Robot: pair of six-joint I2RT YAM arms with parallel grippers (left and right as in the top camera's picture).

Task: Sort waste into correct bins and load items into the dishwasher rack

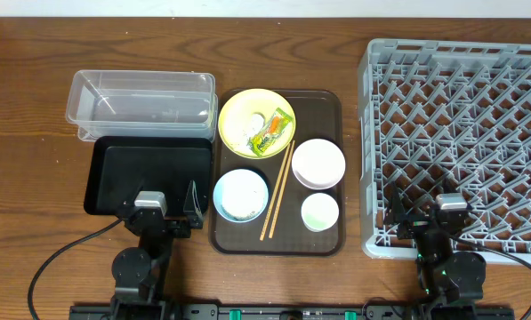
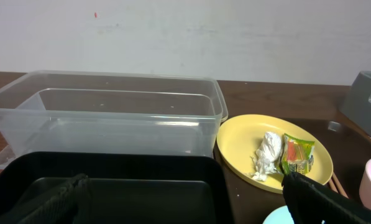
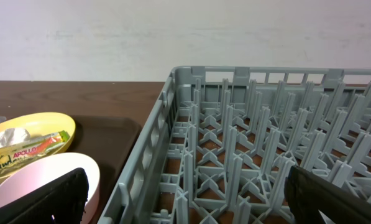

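The left gripper [image 2: 184, 186] hangs over the near edge of the black tray [image 1: 114, 173] and the right gripper [image 3: 186, 177] over the near-left corner of the rack [image 1: 478, 62], both with jaws wide and empty. The wrapper [image 1: 271, 133] and tissue [image 1: 246, 135] lie side by side on the yellow plate [image 1: 238, 107], at the far left of the brown tray [image 1: 327, 102] between black tray and rack. On the brown tray the chopsticks [image 1: 278, 188] slant between the blue bowl [image 1: 241, 196] and the pink bowl [image 1: 318, 164], the cup [image 1: 319, 212] is near the pink bowl, and the clear tub [image 1: 140, 100] sits just behind the black tray.
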